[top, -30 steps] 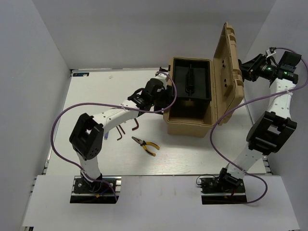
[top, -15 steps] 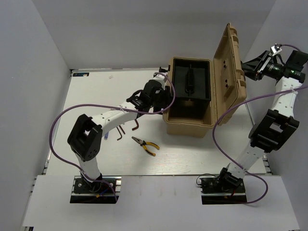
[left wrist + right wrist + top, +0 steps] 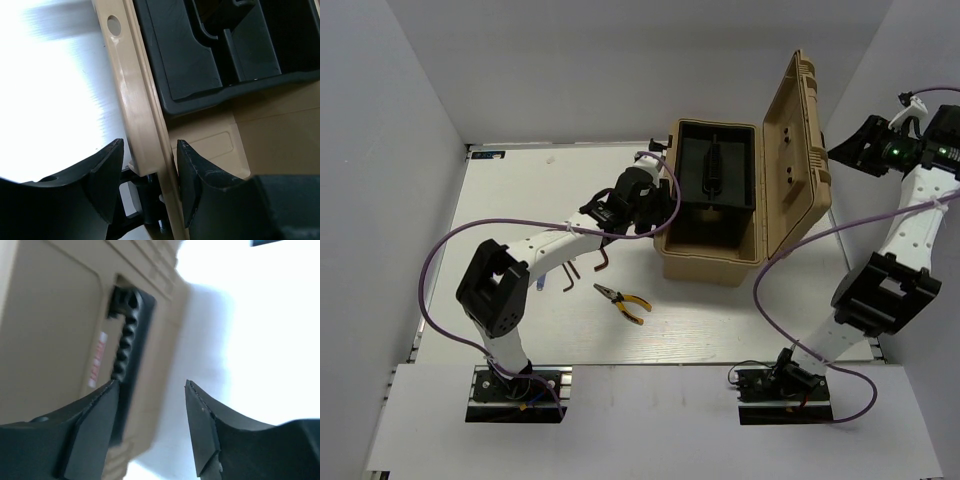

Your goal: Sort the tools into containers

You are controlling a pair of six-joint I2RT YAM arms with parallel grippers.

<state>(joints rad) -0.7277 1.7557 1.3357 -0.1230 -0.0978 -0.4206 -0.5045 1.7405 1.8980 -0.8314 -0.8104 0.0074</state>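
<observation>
Top external: toolbox (image 3: 715, 250) stands right of centre on the table (image 3: 520, 190), lid (image 3: 798, 140) raised near upright, black inner tray (image 3: 718, 172) seated in the top. No tool shows in the tray.

Tools outside the box: one pair of yellow-handled pliers (image 3: 623, 302) lies flat on the table in front of the box. The dark hex keys (image 3: 592, 262) lie just beside it, partly under the left forearm. No screwdriver or second pliers visible.

Handling, as a judgement: the pliers are rigid steel and dense for their size. The coated handles should give good friction, so grip across both handles near the pivot to keep them from swinging. The hex keys are thin, hard, smooth and flat on the surface. They are likely to slip, so pinch the long leg squarely.

Left wrist: left gripper (image 3: 148, 150) straddles the box's tan left wall, one finger outside, one inside, above a black latch (image 3: 142, 210). Cannot tell whether the pads press on the wall. The arm reaches forward, low, with the elbow raised.

Right wrist: right gripper (image 3: 152, 385) has its fingers spread and holds nothing. It hangs high behind the lid, apart from it, with the black handle (image 3: 125, 352) in view. The arm is extended upward.
</observation>
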